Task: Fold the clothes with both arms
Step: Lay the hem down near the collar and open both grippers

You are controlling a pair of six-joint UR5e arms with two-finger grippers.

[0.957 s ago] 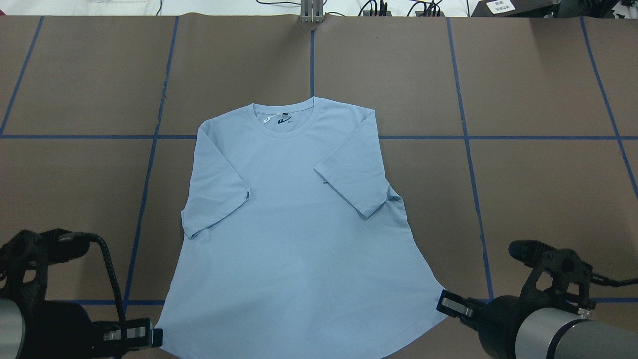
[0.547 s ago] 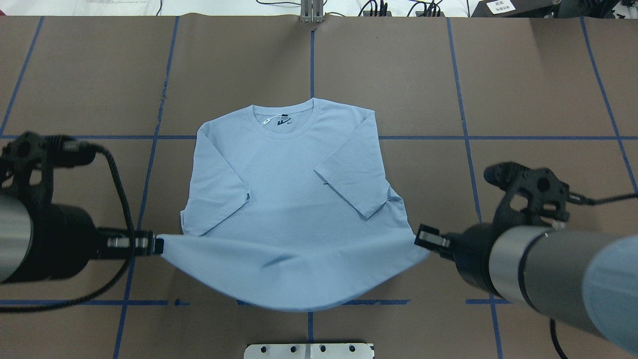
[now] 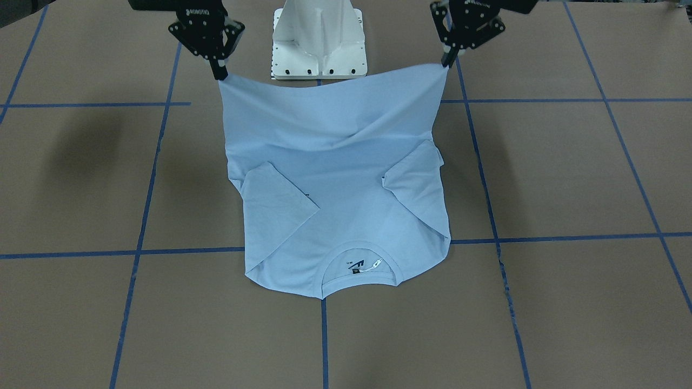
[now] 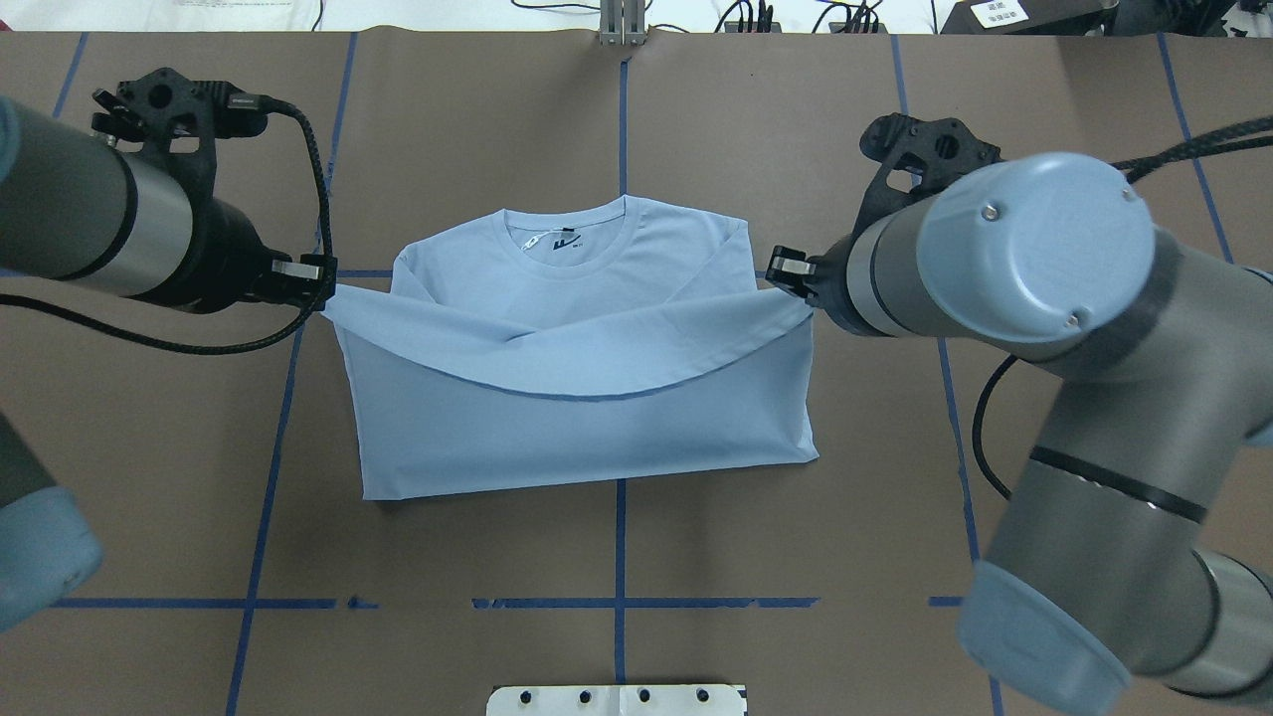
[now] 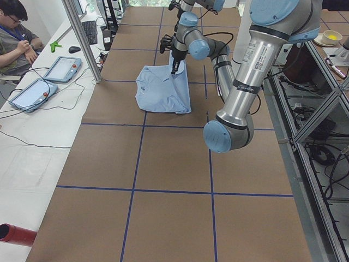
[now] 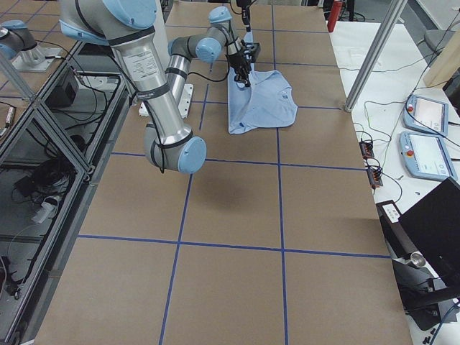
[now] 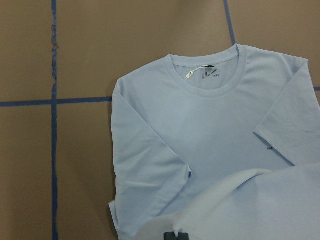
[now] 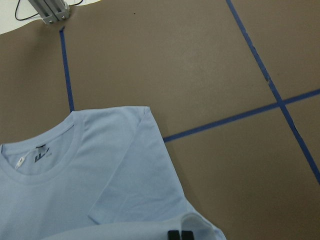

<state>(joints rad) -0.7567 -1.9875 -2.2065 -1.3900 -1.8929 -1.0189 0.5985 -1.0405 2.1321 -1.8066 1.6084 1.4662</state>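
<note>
Overhead view, left of centre: the left gripper [image 4: 320,289] is pinching one hem corner of the T-shirt [image 4: 587,428], its fingers closed tight on the cloth. I am reading that corner as raised off the table [image 4: 796,129]. The front-facing view is showing the hem stretched in the air between the two grippers.

Frame centre: the shirt is lying on the brown table. Its lower part is doubled forward, so the curved hem is hanging across the chest just below the collar [image 4: 567,261]. In the front-facing view, both sleeves [image 3: 278,197] are lying folded inward over the body. A dark neck label [image 4: 565,242] and a white tag [image 4: 532,242] are showing inside the collar. Blue tape lines [image 4: 622,119] are crossing the table around the shirt.

Right of centre: the right gripper [image 4: 786,270] is clamping the other hem corner, fingers likewise closed on cloth.
</note>
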